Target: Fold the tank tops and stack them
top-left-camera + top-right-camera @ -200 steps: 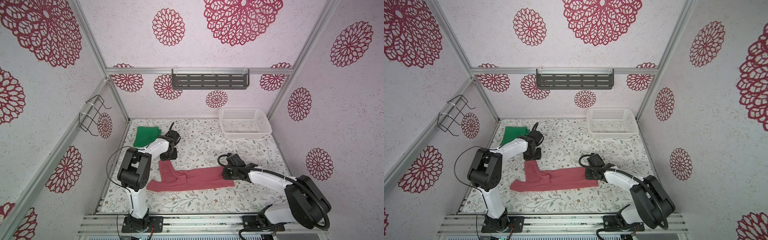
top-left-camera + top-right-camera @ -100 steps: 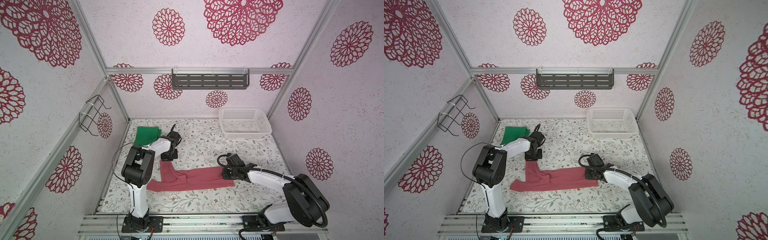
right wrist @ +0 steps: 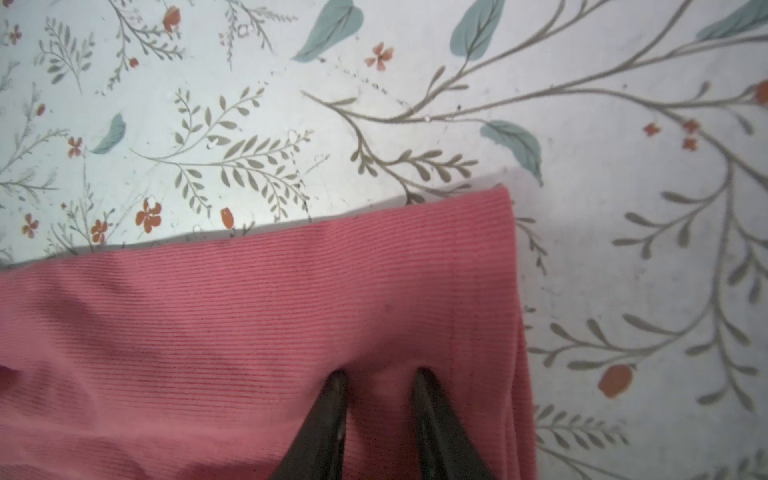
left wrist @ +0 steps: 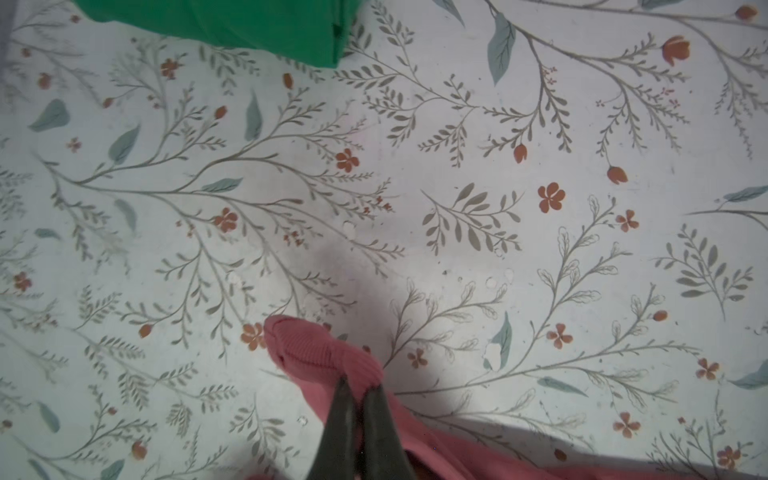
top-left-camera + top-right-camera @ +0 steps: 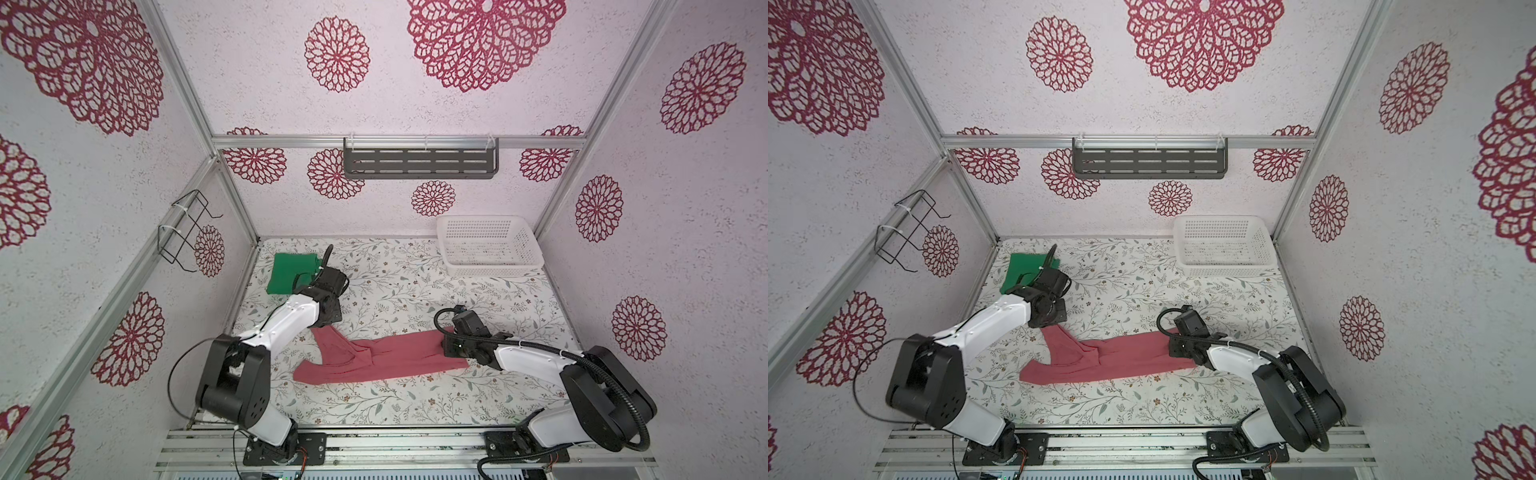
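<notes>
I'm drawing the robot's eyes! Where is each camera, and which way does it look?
Both top views: high in front, looking down on the floral-print table, both arms, dusty pink ribbed cloth tank top, white perforated plastic basket.
Left wrist: on the left arm, facing down; left gripper shut on the pink strap, bright green cloth tank top beyond.
Right wrist: on the right arm, facing down; right gripper open, fingers on the pink hem.
Shared: the pink top.

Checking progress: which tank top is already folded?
The green tank top, a compact square at the back left; the pinkish red tank top lies stretched out, unfolded.
</notes>
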